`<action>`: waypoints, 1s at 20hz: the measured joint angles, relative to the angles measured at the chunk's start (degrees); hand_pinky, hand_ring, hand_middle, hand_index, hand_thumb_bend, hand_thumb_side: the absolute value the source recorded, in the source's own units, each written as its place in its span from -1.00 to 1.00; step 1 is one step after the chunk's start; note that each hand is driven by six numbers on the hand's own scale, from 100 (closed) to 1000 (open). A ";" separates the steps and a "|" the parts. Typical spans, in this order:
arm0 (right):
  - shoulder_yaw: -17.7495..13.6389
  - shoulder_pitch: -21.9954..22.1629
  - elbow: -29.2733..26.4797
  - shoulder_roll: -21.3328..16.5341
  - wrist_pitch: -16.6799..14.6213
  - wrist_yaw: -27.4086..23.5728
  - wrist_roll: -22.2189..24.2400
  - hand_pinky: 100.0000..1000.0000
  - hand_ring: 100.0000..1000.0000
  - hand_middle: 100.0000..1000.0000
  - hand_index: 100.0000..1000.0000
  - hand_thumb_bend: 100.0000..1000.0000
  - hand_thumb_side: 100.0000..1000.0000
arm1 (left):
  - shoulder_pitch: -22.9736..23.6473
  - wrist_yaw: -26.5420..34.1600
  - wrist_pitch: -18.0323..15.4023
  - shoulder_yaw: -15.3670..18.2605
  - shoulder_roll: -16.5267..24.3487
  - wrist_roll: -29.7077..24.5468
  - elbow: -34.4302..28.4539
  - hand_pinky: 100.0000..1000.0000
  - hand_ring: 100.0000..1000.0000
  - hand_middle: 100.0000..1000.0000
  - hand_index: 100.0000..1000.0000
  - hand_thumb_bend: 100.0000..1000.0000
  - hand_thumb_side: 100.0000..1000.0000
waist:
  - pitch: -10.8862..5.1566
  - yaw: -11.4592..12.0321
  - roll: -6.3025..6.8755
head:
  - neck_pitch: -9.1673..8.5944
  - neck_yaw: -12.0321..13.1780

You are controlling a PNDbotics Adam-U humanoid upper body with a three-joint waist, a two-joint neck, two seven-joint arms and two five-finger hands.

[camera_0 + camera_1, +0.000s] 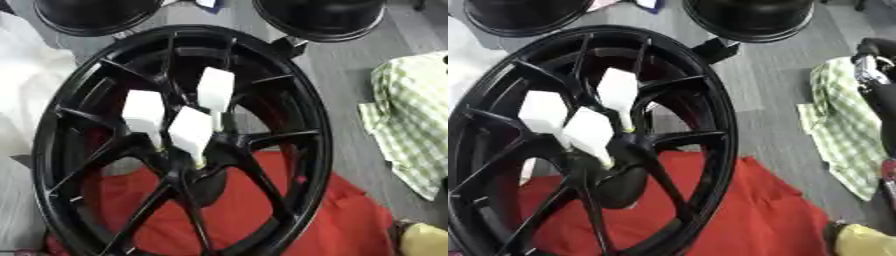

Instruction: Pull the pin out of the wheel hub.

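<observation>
Wheel hub: the black spoked wheel hub (179, 145) stands tilted before me and fills most of both views, its centre low in the middle.
Pins: three white blocks sit at the hub centre, each on a thin stem; the pin (191, 131) nearest the middle points down toward the centre, with a second white piece (143, 111) to its left and a third (215, 89) above and to its right. All three are close together, and I cannot tell whether their stems are seated in the holes.
Red cloth: a red cloth (262, 210) lies under the lower part of the wheel, on the grey floor (350, 75).
Checked cloth: a green and white checked cloth (411, 120) lies to the right, apart from the wheel.
Behind: two black wheel rims (750, 17) stand at the far edge.
My right hand: only a dark part of my right hand (877, 85) shows at the right edge of the right eye view, over the checked cloth; I cannot tell how its fingers are set.
My left hand: out of sight.
</observation>
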 measured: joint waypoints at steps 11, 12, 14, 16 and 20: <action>-0.04 -0.08 0.00 0.29 0.03 -0.04 -0.04 0.69 0.50 0.40 0.40 -1.00 -0.40 | -0.33 3.44 -0.01 1.04 -0.73 4.96 -2.43 0.38 0.36 0.19 0.36 -1.00 0.35 | 0.00 0.09 0.28 | -0.10 0.01; -0.04 -0.08 0.00 0.29 0.03 -0.04 -0.04 0.69 0.50 0.40 0.40 -1.00 -0.40 | -0.69 4.27 -0.02 1.02 -0.73 6.25 -3.40 0.35 0.32 0.15 0.33 -1.00 0.35 | 0.00 0.08 0.28 | -0.11 0.01; -0.04 -0.18 0.00 0.29 0.03 -0.04 -0.04 0.69 0.50 0.40 0.40 -1.00 -0.40 | -1.56 6.50 -0.03 0.96 -0.73 9.31 -5.90 0.33 0.31 0.14 0.32 -1.00 0.34 | 0.00 0.07 0.26 | -0.11 0.02; -0.03 -0.36 -0.01 0.29 0.02 -0.05 -0.05 0.69 0.50 0.40 0.40 -1.00 -0.41 | -2.24 9.69 0.28 0.63 -0.75 13.70 -9.18 0.31 0.31 0.14 0.32 -1.00 0.35 | 0.00 0.07 0.26 | -0.11 0.05; -0.01 -0.94 -0.11 0.29 -0.04 -0.16 -0.10 0.69 0.50 0.40 0.40 -1.00 -0.43 | -2.25 16.19 3.26 -1.19 -2.22 25.06 -17.30 0.29 0.30 0.14 0.31 -1.00 0.37 | 0.00 -0.04 0.20 | -0.10 0.38</action>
